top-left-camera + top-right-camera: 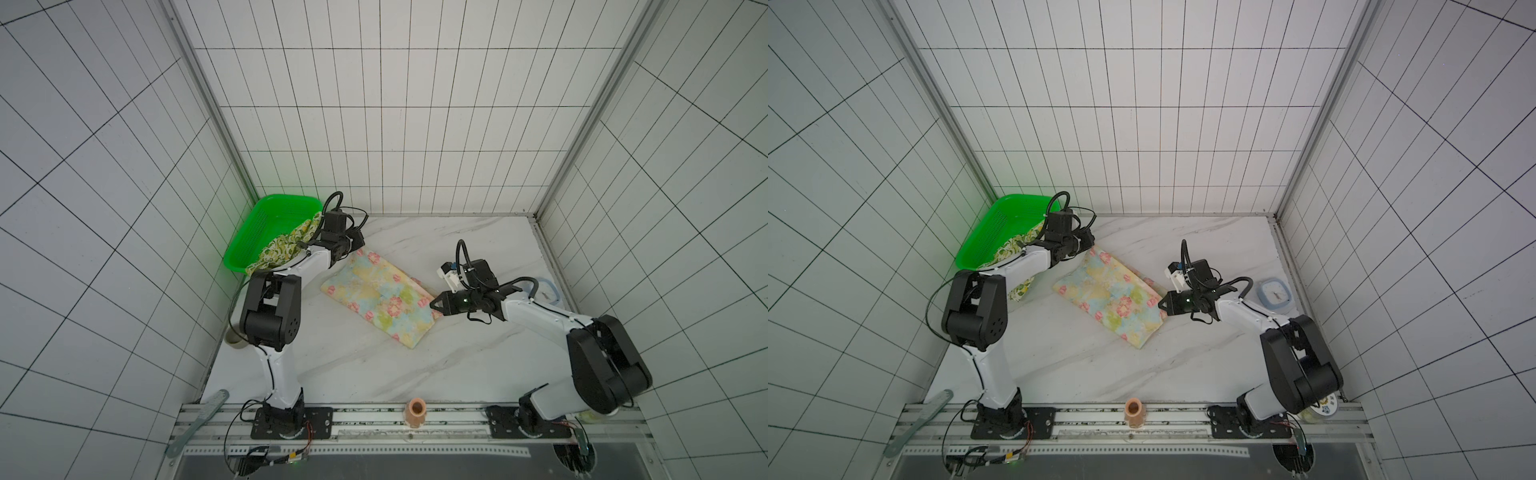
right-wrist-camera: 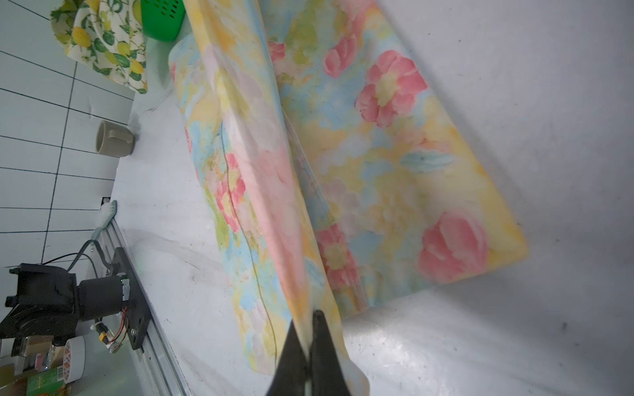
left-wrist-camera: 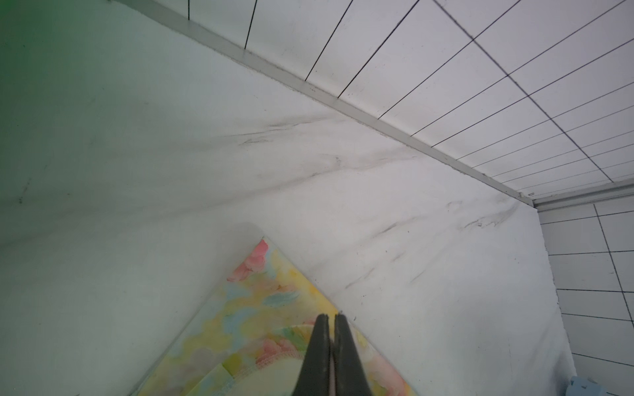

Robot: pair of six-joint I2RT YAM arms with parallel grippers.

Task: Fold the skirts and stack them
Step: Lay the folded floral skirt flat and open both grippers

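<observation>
Pinching the floral skirt point(image 1: 376, 297) at one end of its long edge, the right jaws are closed on cloth. That edge runs straight to the left jaws, shut over its other end; a grip there is unconfirmed. The lemon skirt point(image 1: 280, 251) drapes from the basket point(image 1: 255, 226) behind the left jaws.

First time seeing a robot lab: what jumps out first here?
A pastel flowered skirt lies folded in the middle, one edge pinched in the right tool. At the back left corner, a bright green basket holds a lemon-print skirt spilling over its rim.
</observation>
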